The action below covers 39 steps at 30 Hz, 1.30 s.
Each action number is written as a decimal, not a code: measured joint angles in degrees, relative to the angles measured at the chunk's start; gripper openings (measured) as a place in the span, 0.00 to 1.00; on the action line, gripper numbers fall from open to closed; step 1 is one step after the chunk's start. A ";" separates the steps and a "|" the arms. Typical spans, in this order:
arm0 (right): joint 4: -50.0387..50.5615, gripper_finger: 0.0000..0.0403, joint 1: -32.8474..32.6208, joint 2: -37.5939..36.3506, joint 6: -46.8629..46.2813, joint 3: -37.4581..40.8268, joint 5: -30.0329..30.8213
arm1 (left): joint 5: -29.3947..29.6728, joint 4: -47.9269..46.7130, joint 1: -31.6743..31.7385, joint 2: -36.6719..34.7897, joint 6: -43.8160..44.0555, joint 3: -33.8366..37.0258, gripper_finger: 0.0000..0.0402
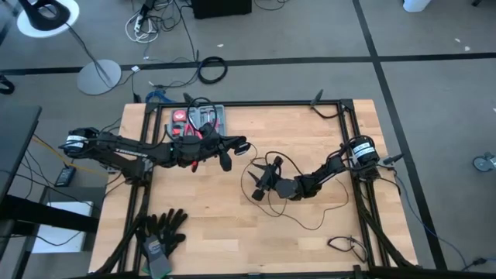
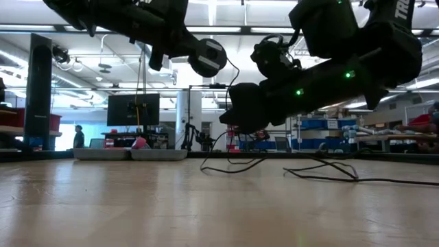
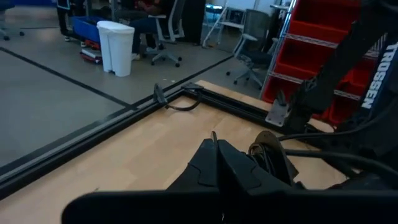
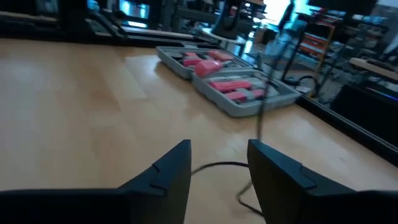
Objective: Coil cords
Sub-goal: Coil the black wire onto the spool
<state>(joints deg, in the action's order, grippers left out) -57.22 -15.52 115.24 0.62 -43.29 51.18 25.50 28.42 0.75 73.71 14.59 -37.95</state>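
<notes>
The cords [image 1: 306, 221] are one thin black wire lying in loose loops on the wooden table's middle. One end rises to a small round black puck [image 2: 208, 57] hanging at my left gripper [image 1: 232, 147], which is shut and held above the table. My right gripper [image 4: 217, 155] stands open just above the loops [image 1: 260, 180], pointing toward the table's left. A strand [image 4: 211, 167] lies on the table below the gap between its fingers. The raised strand [image 4: 261, 106] stands in front of it. My left gripper pinches the cord close to its puck end, between its shut fingertips [image 3: 214, 144]; a bit of wire [image 3: 213, 135] sticks out past them. The fingers point about level toward the table's right. The puck [image 3: 270, 155] hangs beside them, and the wire runs slack down to the loops.
A grey tool tray with red tools [image 1: 198, 118] sits at the far edge, left of centre. Black gloves [image 1: 163, 232] lie at the near left corner. A dark frame rail [image 1: 345, 124] borders the table, and another small cable [image 1: 345, 246] lies near the front right.
</notes>
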 joint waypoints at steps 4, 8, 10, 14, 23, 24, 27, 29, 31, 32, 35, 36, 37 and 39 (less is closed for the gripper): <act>0.18 0.36 0.68 0.00 0.00 0.02 1.81 | -0.02 -0.12 0.00 0.00 0.20 0.00 0.00; -0.06 0.33 2.03 0.00 -0.06 0.02 1.49 | -0.04 -0.13 0.00 0.00 0.22 0.00 0.00; -0.67 0.32 2.97 0.00 -0.10 0.02 -0.10 | -0.04 -0.10 0.00 0.00 0.22 0.00 0.00; -2.59 0.30 4.83 -0.04 -0.37 0.02 -5.80 | -0.06 -0.11 0.00 0.00 0.22 0.00 0.00; -3.10 0.16 4.81 -0.04 -3.56 0.02 -3.70 | -0.11 -1.11 0.00 0.00 0.22 0.00 0.00; -3.14 0.14 4.50 -0.04 -3.54 0.02 -3.05 | -0.11 -1.13 0.00 0.00 0.22 0.00 0.00; -3.14 0.09 3.57 -0.04 -3.50 0.02 -1.57 | -0.11 -1.15 0.00 0.00 0.14 0.00 0.00; -3.19 0.07 3.10 -0.04 -3.48 0.02 -1.31 | -0.13 -1.13 0.00 0.00 -0.54 0.00 0.00; -3.47 0.05 2.58 -0.04 -3.45 0.02 -1.10 | -0.13 -1.15 0.00 0.00 -0.61 0.00 0.00; -3.55 0.04 2.46 -0.04 -3.48 0.02 -0.81 | -0.13 -1.13 0.00 0.00 -0.61 0.00 0.00; -3.39 0.01 2.42 -0.04 -3.48 0.02 -0.61 | -0.20 -1.13 0.00 0.00 -0.63 0.00 0.00; -3.33 0.01 2.50 -0.04 -3.69 0.02 -0.86 | -0.22 -1.13 0.00 0.00 -0.63 0.00 0.00; -2.79 0.01 2.84 -0.04 -4.27 -0.05 -1.88 | -0.22 -1.13 0.00 0.00 -0.63 0.00 0.00; 2.25 0.01 3.71 -0.04 -6.65 -1.37 -4.65 | -0.22 -1.11 0.00 0.00 -0.61 0.00 0.00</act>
<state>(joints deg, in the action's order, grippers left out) -54.97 -11.81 115.20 -6.03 -44.66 46.54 25.28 27.31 0.75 73.71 13.98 -37.95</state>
